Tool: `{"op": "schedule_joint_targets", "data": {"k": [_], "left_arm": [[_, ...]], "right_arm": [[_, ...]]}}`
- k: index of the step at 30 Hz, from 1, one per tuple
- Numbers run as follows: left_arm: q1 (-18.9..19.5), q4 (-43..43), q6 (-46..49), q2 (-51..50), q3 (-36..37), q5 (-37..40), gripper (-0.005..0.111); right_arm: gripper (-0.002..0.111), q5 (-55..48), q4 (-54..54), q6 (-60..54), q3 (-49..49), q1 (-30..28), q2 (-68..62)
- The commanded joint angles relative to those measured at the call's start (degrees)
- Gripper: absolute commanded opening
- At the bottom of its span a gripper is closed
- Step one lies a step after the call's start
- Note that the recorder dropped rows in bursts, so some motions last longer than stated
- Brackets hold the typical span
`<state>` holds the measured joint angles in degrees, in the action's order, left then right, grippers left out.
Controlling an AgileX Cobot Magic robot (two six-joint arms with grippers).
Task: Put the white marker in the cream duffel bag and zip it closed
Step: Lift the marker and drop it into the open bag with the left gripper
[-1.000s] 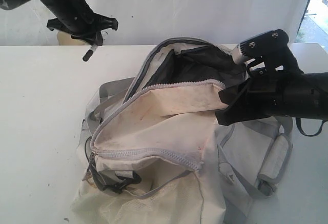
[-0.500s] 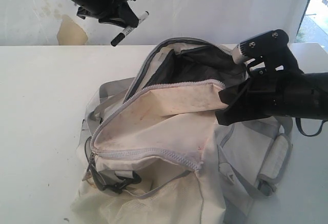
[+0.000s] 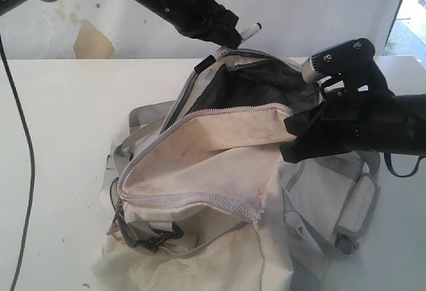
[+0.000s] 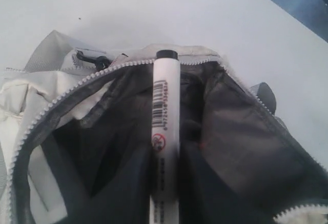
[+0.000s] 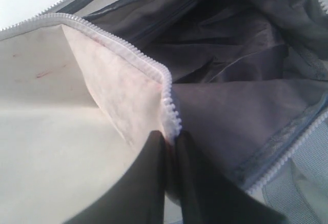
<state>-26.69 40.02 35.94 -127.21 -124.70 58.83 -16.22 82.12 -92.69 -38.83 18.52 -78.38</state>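
The cream duffel bag lies unzipped on the white table, its dark lining showing. My left gripper hangs just above the bag's far rim, shut on the white marker; the marker's black cap end points down at the opening. In the left wrist view the white marker runs over the dark opening of the bag, black cap at the zipper edge. My right gripper is shut on the bag's near zipper edge, holding the flap up.
The white table stretches to the left of the bag. Grey straps and a black buckle lie around the bag's left and front. A padded handle rests at the right. A white wall stands behind.
My left gripper has carried the marker rightward and up from the upper left to just over the bag's open mouth. The right gripper has stayed put on the zipper edge.
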Motion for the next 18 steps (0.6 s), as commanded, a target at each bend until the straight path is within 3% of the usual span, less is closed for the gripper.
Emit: {"op": "schedule_joint_targets", "data": {"k": [1,8,15,18], "left_arm": [[-0.3,1.5,0.1,-2.1,0.0,-3.4,0.000],[-0.3,0.9,0.5,-2.2,0.0,-3.7,0.004],[-0.3,0.7,0.9,-2.2,0.0,-3.0,0.048],[-0.3,0.4,0.9,-2.1,0.0,-1.1,0.057]], "right_arm": [[0.000,-0.6,-0.3,0.2,0.2,-0.3,0.5],[0.000,-0.6,-0.3,0.1,0.2,-0.3,0.5],[0.000,-0.6,-0.3,0.1,0.2,-0.3,0.5],[0.000,-0.6,-0.3,0.1,0.2,-0.3,0.5]]}}
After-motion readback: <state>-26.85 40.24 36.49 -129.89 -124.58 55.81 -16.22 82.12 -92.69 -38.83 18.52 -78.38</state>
